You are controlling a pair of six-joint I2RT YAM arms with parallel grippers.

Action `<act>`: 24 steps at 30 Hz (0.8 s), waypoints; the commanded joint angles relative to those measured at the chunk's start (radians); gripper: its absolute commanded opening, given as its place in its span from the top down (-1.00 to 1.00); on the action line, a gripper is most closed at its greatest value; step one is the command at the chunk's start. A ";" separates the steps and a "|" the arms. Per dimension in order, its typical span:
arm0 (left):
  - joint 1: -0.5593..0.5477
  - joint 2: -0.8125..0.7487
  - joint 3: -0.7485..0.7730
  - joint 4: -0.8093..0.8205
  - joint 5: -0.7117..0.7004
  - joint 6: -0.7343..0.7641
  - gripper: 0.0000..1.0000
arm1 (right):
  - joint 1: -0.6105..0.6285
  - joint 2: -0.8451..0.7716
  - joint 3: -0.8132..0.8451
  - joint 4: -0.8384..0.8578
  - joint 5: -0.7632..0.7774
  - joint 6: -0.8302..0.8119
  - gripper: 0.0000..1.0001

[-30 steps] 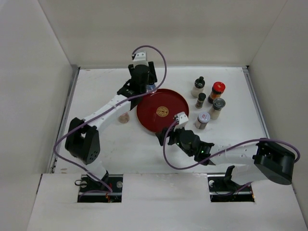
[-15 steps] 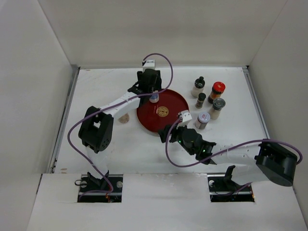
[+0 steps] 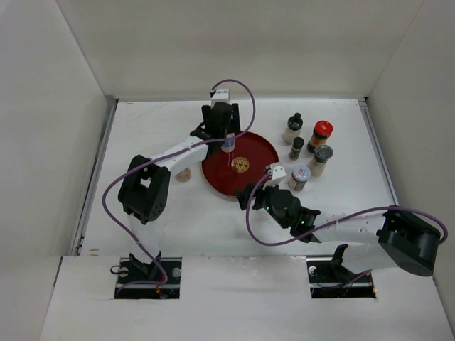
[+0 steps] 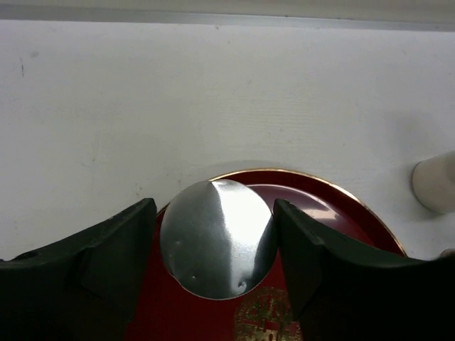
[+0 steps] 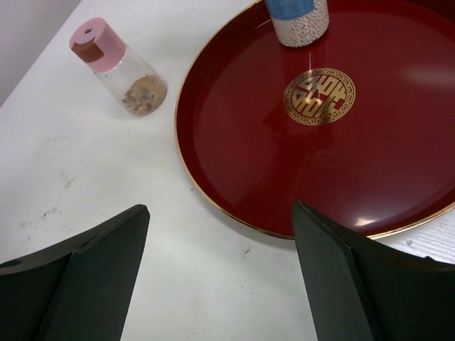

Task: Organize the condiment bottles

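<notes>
Silver-capped jar (image 4: 217, 245) stands upright on the red tray (image 4: 341, 213), directly between the left gripper's (image 4: 215, 227) fingers, which flank its cap; whether they pinch it cannot be told. Right gripper (image 5: 220, 212) hangs spread and empty, the pink-capped jar (image 5: 117, 67) ahead-left of it.

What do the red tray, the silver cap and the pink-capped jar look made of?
Red tray: glossy lacquer or plastic; mirror-like highlights, gold rim. Silver cap: probably metal; brushed sheen, tiny dents. Pink-capped jar: clear glass or plastic, contents visible; matte plastic-looking cap.
</notes>
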 commanded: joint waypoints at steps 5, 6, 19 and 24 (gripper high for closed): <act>0.001 -0.066 -0.006 0.130 -0.021 0.005 -0.68 | -0.007 -0.037 -0.005 0.058 0.018 0.007 -0.76; 0.000 -0.081 -0.011 0.133 -0.022 0.007 -0.74 | -0.007 -0.037 -0.007 0.058 0.016 0.009 -0.77; 0.009 -0.515 -0.379 0.207 -0.232 -0.016 -0.60 | -0.009 -0.040 -0.011 0.060 0.010 0.015 -0.79; 0.009 -0.708 -0.603 0.034 -0.314 -0.087 -0.34 | -0.010 -0.036 -0.010 0.061 0.008 0.018 -0.81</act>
